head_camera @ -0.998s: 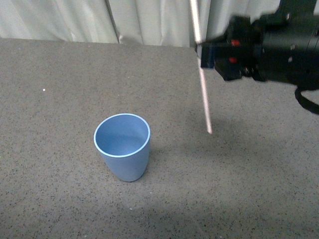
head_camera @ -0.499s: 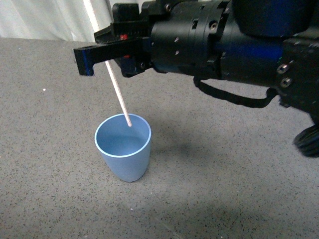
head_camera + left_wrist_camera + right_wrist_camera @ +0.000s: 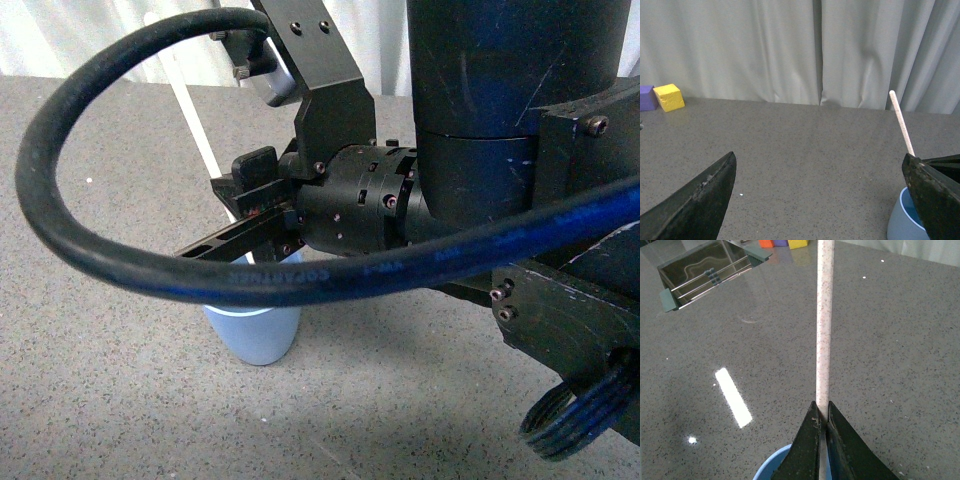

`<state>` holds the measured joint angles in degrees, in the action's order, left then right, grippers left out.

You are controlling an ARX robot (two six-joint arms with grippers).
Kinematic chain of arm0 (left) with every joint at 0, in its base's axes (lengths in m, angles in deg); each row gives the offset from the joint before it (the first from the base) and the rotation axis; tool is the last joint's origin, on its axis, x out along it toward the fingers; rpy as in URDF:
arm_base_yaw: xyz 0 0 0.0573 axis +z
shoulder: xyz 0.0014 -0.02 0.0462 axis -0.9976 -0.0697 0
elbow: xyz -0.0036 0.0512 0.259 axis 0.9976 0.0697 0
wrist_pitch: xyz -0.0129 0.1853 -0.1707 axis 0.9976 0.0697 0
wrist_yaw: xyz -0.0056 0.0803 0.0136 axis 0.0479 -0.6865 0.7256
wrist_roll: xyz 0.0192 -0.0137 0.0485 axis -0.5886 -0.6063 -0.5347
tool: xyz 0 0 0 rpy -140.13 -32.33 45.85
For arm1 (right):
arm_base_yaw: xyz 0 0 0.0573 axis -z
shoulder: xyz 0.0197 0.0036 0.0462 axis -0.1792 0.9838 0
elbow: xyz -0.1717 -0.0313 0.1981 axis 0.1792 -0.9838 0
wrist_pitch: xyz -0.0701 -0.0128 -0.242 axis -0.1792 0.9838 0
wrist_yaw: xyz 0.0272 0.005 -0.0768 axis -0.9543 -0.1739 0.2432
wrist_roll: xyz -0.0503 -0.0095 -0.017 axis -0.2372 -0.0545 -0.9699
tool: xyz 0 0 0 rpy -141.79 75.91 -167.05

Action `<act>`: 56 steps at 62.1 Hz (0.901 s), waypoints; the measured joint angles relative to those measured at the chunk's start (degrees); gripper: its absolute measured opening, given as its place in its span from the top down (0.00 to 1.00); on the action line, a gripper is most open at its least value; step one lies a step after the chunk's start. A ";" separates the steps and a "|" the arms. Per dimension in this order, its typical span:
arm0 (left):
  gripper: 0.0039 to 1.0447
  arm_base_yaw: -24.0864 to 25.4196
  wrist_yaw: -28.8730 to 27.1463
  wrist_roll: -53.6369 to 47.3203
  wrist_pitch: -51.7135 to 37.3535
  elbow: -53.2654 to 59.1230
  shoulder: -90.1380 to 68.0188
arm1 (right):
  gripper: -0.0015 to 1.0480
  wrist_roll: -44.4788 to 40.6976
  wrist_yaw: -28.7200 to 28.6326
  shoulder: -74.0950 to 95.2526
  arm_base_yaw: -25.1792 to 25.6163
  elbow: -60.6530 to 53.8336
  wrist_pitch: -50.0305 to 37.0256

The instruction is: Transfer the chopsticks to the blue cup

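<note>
While the right gripper (image 3: 822, 422) is hovering over the blue cup (image 3: 255, 335) on the worktop (image 3: 100, 400), its jaws are pinching the chopsticks (image 3: 824, 330), which are slanting upward; the left gripper (image 3: 818, 157) is holding its jaws wide apart.

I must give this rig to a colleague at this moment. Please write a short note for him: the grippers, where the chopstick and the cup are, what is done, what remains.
Grippers: the right gripper is shut on the chopsticks, a single stick pinched low on its length. The left gripper is open and empty.
Things: the blue cup stands upright on the table, directly under the right gripper.
Done: stick picked up and brought to the cup mouth. Its lower end is hidden, so I cannot tell if it is inside.
Left: probably lower a little, release, withdraw.
</note>
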<state>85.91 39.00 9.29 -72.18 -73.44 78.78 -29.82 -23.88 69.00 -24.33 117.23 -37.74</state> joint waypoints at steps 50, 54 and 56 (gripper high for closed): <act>0.06 0.00 -0.02 0.00 0.00 0.00 0.00 | 0.09 0.79 29.48 -39.56 19.26 -22.01 30.56; 0.06 0.00 0.00 0.00 0.00 0.00 0.00 | 0.09 -0.11 31.17 -43.85 21.59 -24.09 33.66; 0.06 0.00 0.00 0.00 0.00 0.00 0.00 | 0.09 -0.81 31.54 -46.23 22.77 -25.22 34.73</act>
<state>85.91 39.00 9.29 -72.18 -73.44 78.78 -30.63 7.66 22.77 -1.55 92.01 -3.01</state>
